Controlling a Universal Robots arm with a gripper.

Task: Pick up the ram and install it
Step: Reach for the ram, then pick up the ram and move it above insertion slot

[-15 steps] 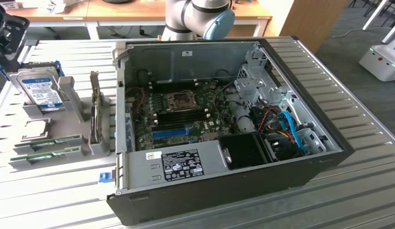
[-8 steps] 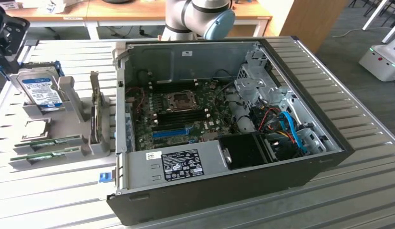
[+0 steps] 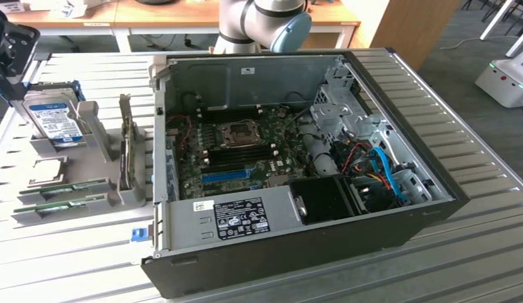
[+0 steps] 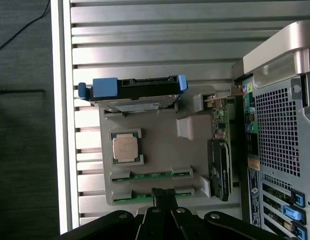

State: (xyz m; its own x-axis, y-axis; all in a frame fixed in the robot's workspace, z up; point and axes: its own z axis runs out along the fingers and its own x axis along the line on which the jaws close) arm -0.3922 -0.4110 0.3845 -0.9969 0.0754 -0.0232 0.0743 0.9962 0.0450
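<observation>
1. A grey holder (image 4: pixel 160 150) lies on the slatted metal surface (image 3: pixel 463 208), just beside an open computer case (image 3: pixel 287 252).
2. Two ram sticks lie flat in the holder, side by side in their own grooves at the end of the holder farthest from the hard drive (image 4: pixel 134 92).
3. The inner ram stick (image 4: pixel 149 174) sits next to the processor chip (image 4: pixel 126 148), which rests in a square pocket near the middle of the holder.
4. The outer ram stick (image 4: pixel 142 198) runs along the holder's edge, parallel to the inner one.
5. In the exterior view both sticks show at the corner of the holder nearest the camera, the inner one (image 3: pixel 66 187) just behind the outer one (image 3: pixel 64 205).
6. The pincer (image 4: pixel 165 194) hangs above the holder with its tips pressed together and nothing between them.
7. In the wrist view its tip overlaps the outer ram stick's groove; whether it touches the stick cannot be told.
8. The hard drive stands on edge in the holder, its blue-and-white label facing the exterior camera.
9. An expansion card (image 3: pixel 127 151) stands upright on its edge in the side of the holder nearest the case.
10. The case lies on its side with the panel off, so the green board (image 3: pixel 244 151) inside faces up.
11. The arm's grey and blue joint (image 3: pixel 261 22) rises behind the case, on the side away from the holder's ram grooves.
</observation>
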